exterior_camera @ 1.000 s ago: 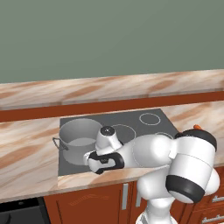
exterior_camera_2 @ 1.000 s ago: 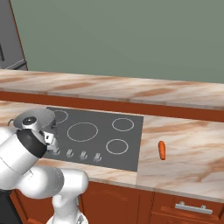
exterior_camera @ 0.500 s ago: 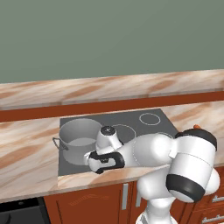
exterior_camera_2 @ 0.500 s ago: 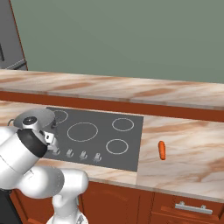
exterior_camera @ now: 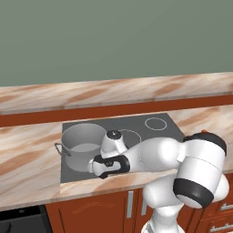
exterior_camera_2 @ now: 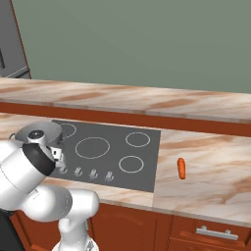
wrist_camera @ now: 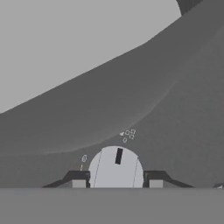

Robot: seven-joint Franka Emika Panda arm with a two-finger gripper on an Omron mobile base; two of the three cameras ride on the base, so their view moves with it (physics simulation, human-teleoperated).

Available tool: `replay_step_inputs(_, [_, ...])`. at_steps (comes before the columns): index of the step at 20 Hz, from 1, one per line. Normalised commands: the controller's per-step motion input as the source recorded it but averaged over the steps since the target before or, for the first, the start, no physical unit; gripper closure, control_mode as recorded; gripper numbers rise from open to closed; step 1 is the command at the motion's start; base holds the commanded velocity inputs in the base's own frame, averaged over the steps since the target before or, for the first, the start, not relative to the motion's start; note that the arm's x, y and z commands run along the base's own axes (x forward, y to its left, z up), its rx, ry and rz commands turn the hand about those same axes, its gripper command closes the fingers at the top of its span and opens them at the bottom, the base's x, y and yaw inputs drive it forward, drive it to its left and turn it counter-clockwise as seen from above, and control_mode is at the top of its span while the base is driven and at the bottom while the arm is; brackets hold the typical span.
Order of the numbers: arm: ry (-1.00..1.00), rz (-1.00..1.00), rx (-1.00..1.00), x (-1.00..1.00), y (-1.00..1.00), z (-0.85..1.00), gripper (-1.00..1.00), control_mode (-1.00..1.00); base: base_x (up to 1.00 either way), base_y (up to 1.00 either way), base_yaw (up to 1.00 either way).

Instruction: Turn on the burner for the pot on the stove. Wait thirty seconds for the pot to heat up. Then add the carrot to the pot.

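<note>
Hand view looks straight down the end effector [wrist_camera: 114, 183] at a round silver knob [wrist_camera: 115, 168] with a dark pointer bar, and the two dark fingertips [wrist_camera: 78, 180] sit tight against its left and right sides. The jaws are drawn in narrow and closed on that knob, which is what they hold. Beyond it rises the curved grey wall of the pot [wrist_camera: 74, 61].

Left base view shows almost nothing different from a second ago: the arm is folded low over the front-left edge of the stove [exterior_camera: 145, 129], the hand is in the same place, and the pot [exterior_camera: 84, 142] stands on the left ring as it did. The grip has barely tightened, if at all. My reading is that the burner step is under way, with the knob clamped and either being turned or about to be; the pictures do not show whether the burner is lit.

Right base view has the carrot [exterior_camera_2: 181, 167] lying on the counter [exterior_camera_2: 211, 171] to the right of the stove, well apart from the pot [exterior_camera_2: 41, 133] and untouched, so the wait and the drop-in are yet to come.
</note>
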Motion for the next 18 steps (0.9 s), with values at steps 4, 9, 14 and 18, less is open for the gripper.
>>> replay_step_inputs(4, [0.05, 0.12, 0.00, 0.00, 0.00, 0.00, 1.00, -1.00, 0.00, 0.00, 0.00])
replay_step_inputs(9, [0.08, 0.12, 0.00, 0.00, 0.00, 0.00, 1.00, -1.00, 0.00, 0.00, 0.00])
replay_step_inputs(14, [0.10, 0.10, 0.00, 0.00, 0.00, 0.00, 1.00, -1.00, 0.00, 0.00, 0.00])
replay_step_inputs(18, [0.12, 0.09, 0.00, 0.00, 0.00, -0.01, 1.00, -1.00, 0.00, 0.00, 0.00])
